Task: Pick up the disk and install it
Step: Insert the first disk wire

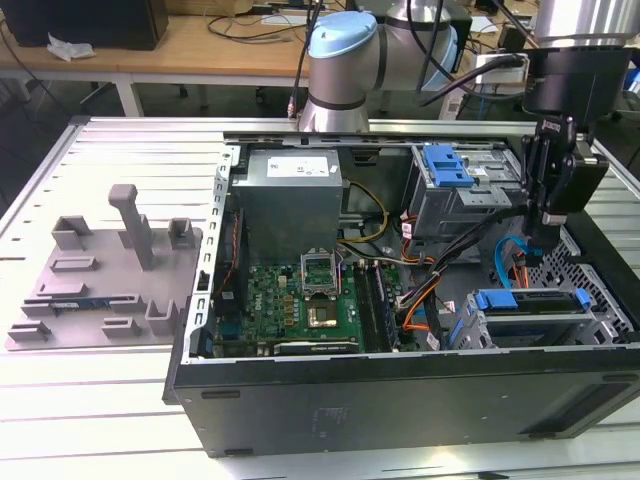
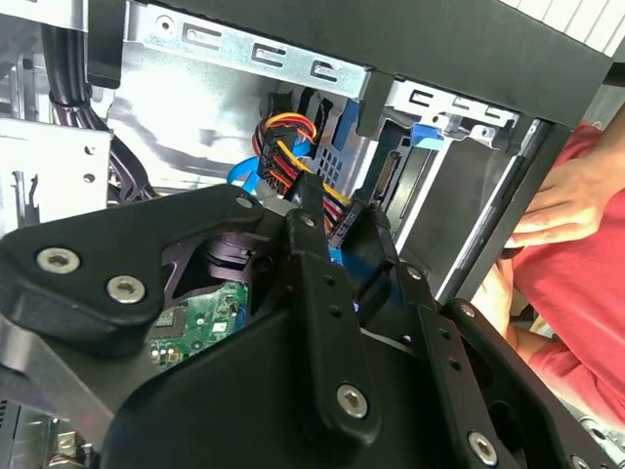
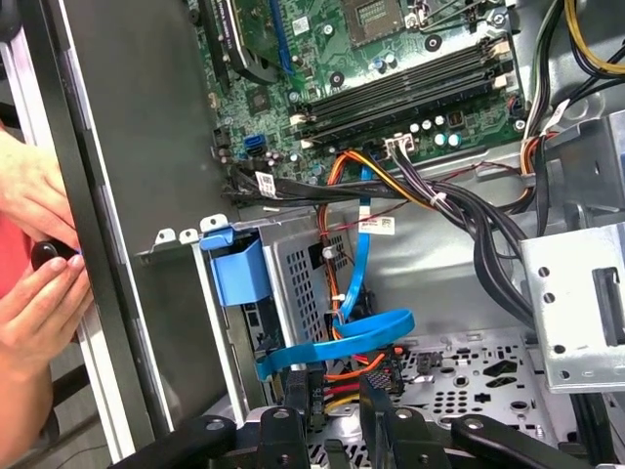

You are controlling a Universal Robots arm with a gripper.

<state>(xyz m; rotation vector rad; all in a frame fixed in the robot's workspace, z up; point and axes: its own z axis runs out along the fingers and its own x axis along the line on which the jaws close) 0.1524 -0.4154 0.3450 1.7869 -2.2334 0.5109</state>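
Bench: slatted pale metal bench (image 1: 120,400), carrying everything under the jaws.
Case: black tower computer case (image 1: 400,395) lying on its side, open; the jaws reach down into it.
Arm: silver and pale blue robot arm (image 1: 345,60), rising behind the case.
Fixture: grey plastic moulded plate (image 1: 100,280), well apart from the jaws and outside the case.
Box: big grey metal box with a white label (image 1: 290,195), well apart from the jaws at the case's far wall.
Board: green circuit board (image 1: 300,305), on the case floor, apart from the jaws.
Disk: flat silver hard drive in a blue plastic carrier frame (image 1: 525,303), seated in a grey metal cage near the jaws, not gripped.
Cable: flat blue ribbon cable (image 3: 337,342), looping just ahead of the fingertips (image 3: 296,381).
Hands: a person's hands (image 3: 39,283) outside the case, beyond its wall, away from the jaws.
Jaws: black gripper (image 1: 535,250) (image 2: 342,210) (image 3: 337,383), jaws apart, nothing clamped between them.
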